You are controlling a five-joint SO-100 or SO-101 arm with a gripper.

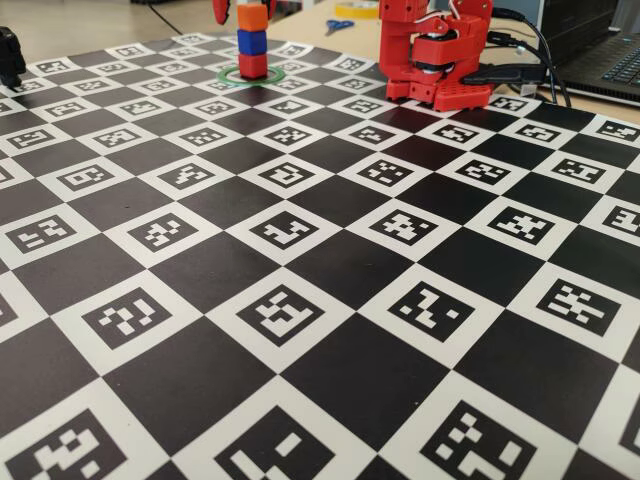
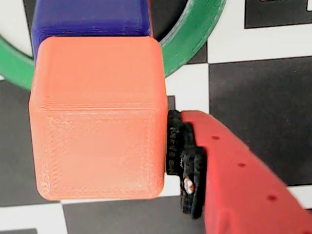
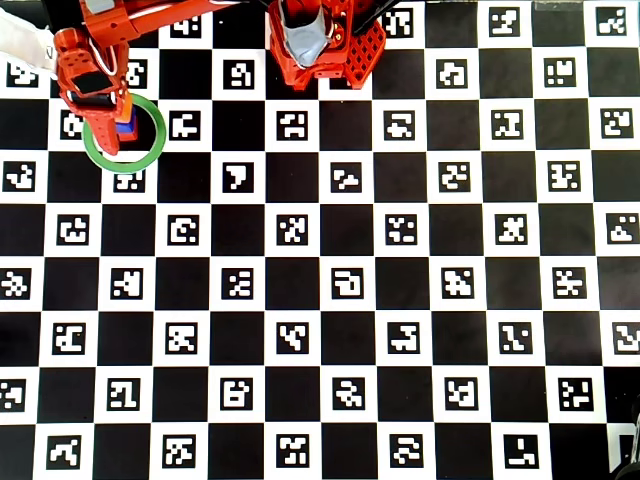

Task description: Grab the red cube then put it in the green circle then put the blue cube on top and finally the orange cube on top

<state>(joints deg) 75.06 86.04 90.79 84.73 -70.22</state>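
In the fixed view a stack stands inside the green circle (image 1: 226, 74) at the far end of the board: the red cube (image 1: 252, 66) at the bottom, the blue cube (image 1: 251, 42) on it, the orange cube (image 1: 252, 17) on top. My gripper (image 1: 247, 10) straddles the orange cube; its left finger stands a little apart from it. The wrist view is filled by the orange cube (image 2: 97, 122), with the blue cube (image 2: 90, 17) under it and the green circle (image 2: 195, 39) around. One black finger pad (image 2: 175, 141) sits against the cube's right side; no finger shows on its left. The red cube is hidden there.
The red arm base (image 1: 435, 60) stands right of the stack, with cables (image 1: 520, 70) and a laptop (image 1: 610, 60) beyond. Scissors (image 1: 338, 25) lie behind the board. From overhead, the arm (image 3: 95, 60) covers most of the stack in the green circle (image 3: 123, 167).
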